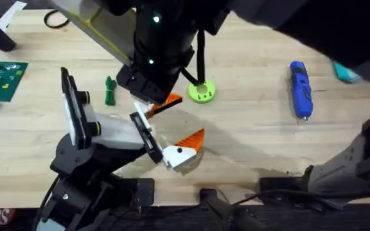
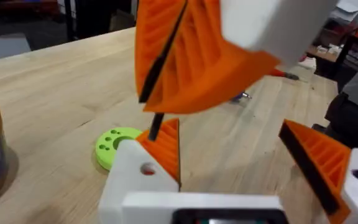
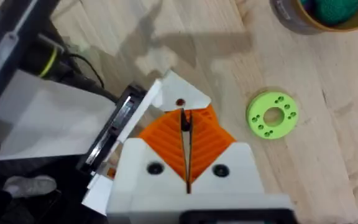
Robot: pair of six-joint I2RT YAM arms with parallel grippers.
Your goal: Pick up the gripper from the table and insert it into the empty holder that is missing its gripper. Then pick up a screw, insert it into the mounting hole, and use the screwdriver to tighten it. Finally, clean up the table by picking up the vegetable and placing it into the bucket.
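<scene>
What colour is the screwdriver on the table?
Blue, with a silver bit; the screwdriver shows best in the overhead view.

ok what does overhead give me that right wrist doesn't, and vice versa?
Overhead but not right wrist: the blue pen-shaped screwdriver, the small dark green knobbly vegetable and a green circuit board at the table's left edge.
Right wrist but not overhead: the round tan-orange bucket, with something green inside it.
Both: the lime green holed disc, the white boxy holder with its black rail plate, and the wooden table.
</scene>
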